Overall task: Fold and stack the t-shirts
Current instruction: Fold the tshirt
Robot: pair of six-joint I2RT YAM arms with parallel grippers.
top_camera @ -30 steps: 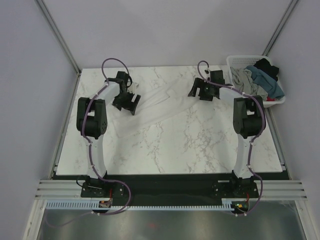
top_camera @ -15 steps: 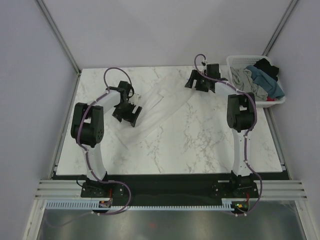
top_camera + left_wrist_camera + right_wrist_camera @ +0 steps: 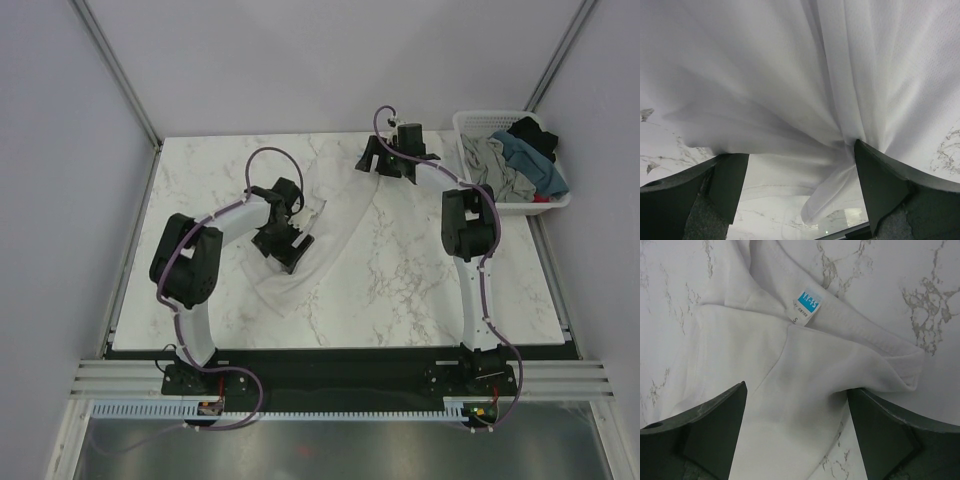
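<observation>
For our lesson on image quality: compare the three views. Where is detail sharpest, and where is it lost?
Top external view: even, soft light; the white t-shirt barely stands out from the pale marble table. Left wrist view: folds look soft and smeared, shaded near the dark fingers. Right wrist view: sharpest, with the blue neck label and marble veins crisp.

Robot lab cell: bare grey panel walls (image 3: 300, 60), aluminium mounting rails (image 3: 340, 372), marble-top table (image 3: 400, 290).

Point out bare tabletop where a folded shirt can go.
Bare table between the white shirt and the right arm; also the back-left corner. Crowded: centre-left, where the left gripper sits over the shirt, and the basket.
</observation>
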